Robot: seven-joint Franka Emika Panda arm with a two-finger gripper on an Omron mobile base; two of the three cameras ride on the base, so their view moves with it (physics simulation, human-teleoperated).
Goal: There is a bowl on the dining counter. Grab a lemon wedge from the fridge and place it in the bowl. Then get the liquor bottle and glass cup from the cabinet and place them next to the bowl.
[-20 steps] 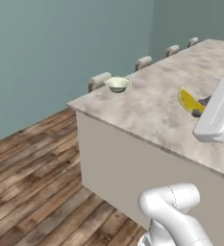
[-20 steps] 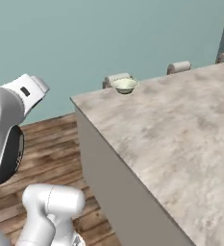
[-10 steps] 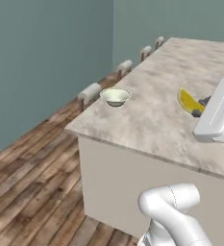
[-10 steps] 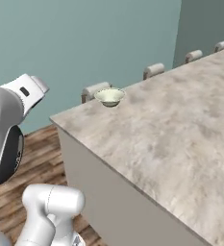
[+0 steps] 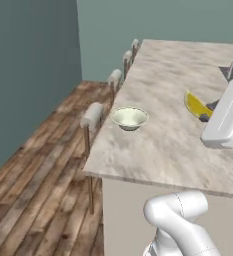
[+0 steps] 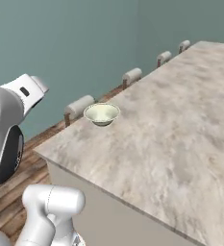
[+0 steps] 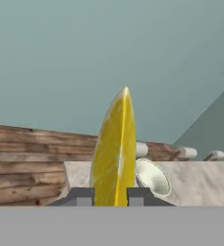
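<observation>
Marbled dining counter (image 5: pixel 173 145) carries the bowl (image 5: pixel 129 118) near its stool-side edge; the gripper (image 7: pixel 110 196), clenched on the lemon wedge (image 7: pixel 115 149), holds it aloft, presumably for dropping into that bowl

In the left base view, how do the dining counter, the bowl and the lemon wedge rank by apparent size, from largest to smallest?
1. The dining counter, by far the largest.
2. The bowl.
3. The lemon wedge, held in the hand; part of it is hidden, so its rank below the bowl is less sure.
</observation>
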